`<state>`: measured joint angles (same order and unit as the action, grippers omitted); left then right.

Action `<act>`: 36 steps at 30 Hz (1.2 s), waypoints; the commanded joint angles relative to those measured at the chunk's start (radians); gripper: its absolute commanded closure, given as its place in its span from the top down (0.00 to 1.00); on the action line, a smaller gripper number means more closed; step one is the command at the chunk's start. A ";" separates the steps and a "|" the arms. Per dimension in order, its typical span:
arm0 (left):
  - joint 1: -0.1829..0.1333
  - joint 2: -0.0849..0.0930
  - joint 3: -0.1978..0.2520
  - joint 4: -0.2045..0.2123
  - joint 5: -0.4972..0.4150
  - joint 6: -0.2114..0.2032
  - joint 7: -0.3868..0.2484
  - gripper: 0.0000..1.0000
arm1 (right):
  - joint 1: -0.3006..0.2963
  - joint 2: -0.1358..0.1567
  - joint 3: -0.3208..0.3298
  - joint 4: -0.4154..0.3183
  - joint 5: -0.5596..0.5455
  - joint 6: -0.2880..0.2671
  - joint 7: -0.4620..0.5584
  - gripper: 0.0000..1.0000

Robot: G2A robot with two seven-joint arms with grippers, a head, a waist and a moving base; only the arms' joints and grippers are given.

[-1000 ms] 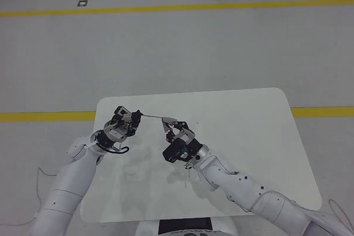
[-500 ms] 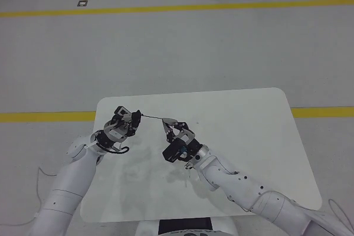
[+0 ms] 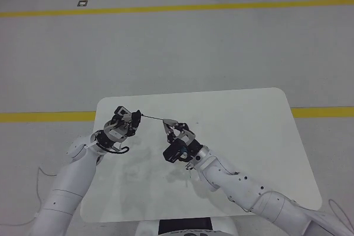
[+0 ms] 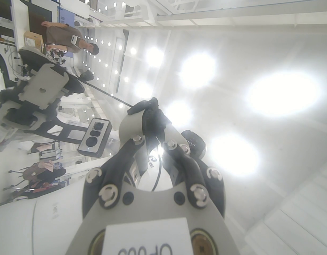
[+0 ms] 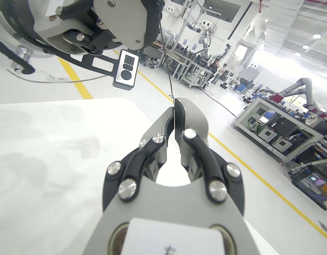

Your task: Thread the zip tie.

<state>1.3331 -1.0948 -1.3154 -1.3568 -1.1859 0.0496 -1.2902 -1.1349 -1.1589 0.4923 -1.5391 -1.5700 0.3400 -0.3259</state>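
Note:
A thin black zip tie (image 3: 151,117) is stretched in the air between both grippers, above the far left part of the white table (image 3: 253,130). My left gripper (image 3: 135,115) is shut on one end of it, seen up close as a black lump between the fingertips (image 4: 152,107). My right gripper (image 3: 167,124) is shut on the other end. The strip (image 5: 166,62) runs straight from my right gripper (image 5: 175,104) up to the left gripper (image 5: 156,3). In the left wrist view the zip tie (image 4: 110,94) leads off to the right gripper (image 4: 85,76).
The white table (image 5: 46,147) lies bare under both arms, with wide free room toward its right side. A yellow floor line (image 3: 41,117) runs beyond the table's left edge. Racks and other machines stand far off in the room.
The right gripper has edged a touch away from the left one with the zip tie still held. The left arm has not moved.

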 commanded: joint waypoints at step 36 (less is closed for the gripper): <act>0.005 0.013 -0.020 -0.014 0.128 -0.051 -0.008 0.00 | -0.150 0.020 0.241 -0.051 0.468 -0.365 -0.104 1.00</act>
<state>1.3381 -1.0817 -1.3378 -1.3728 -1.0619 0.0029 -1.2971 -1.2790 -1.1393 0.7230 -1.5892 -1.1339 0.0002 -0.4310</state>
